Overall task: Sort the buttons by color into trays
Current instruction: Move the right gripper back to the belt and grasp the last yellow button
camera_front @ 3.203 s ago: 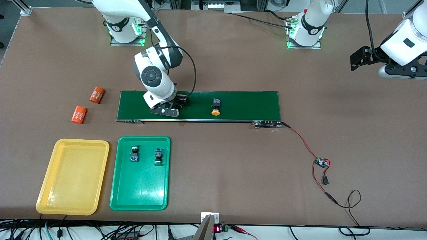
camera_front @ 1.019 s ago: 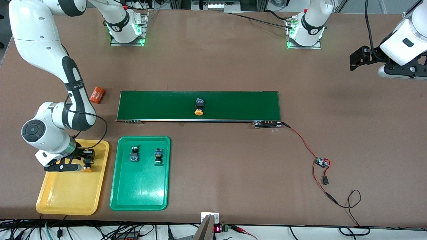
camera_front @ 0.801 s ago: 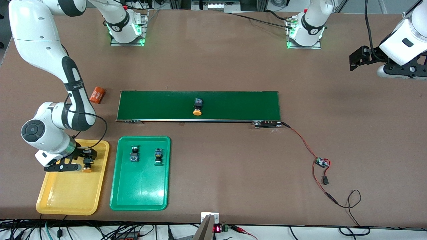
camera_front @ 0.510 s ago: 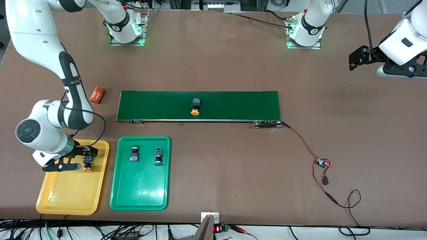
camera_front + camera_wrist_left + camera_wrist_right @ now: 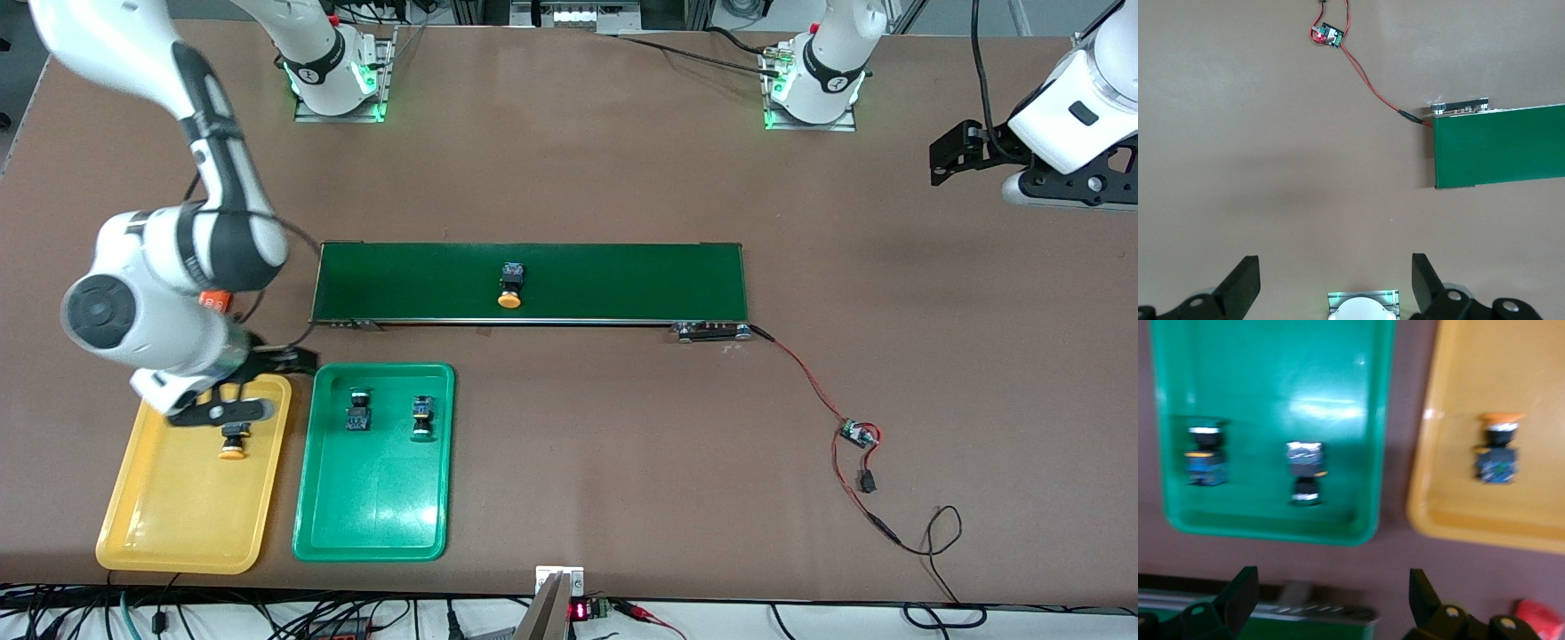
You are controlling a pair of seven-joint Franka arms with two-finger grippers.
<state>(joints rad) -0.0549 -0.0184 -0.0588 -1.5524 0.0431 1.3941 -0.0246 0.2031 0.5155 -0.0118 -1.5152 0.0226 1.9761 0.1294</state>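
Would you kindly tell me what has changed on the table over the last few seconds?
The right claw carried a yellow-capped button from the conveyor belt to the yellow tray, let it go there, and has since risen, open, above the tray. The other yellow-capped button rode along the belt toward the right arm's end. The two green-capped buttons in the green tray stayed put; the left claw waited.

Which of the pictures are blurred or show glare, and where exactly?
Front view: sharp on the table, but the right arm above the shallow yellow plastic tray is smeared by motion. Right wrist view: soft all over, with a white glare patch on the shallow green plastic tray; the yellow-capped push-button looks fuzzy. Left wrist view: sharp, evenly lit, with the red wire crisp.
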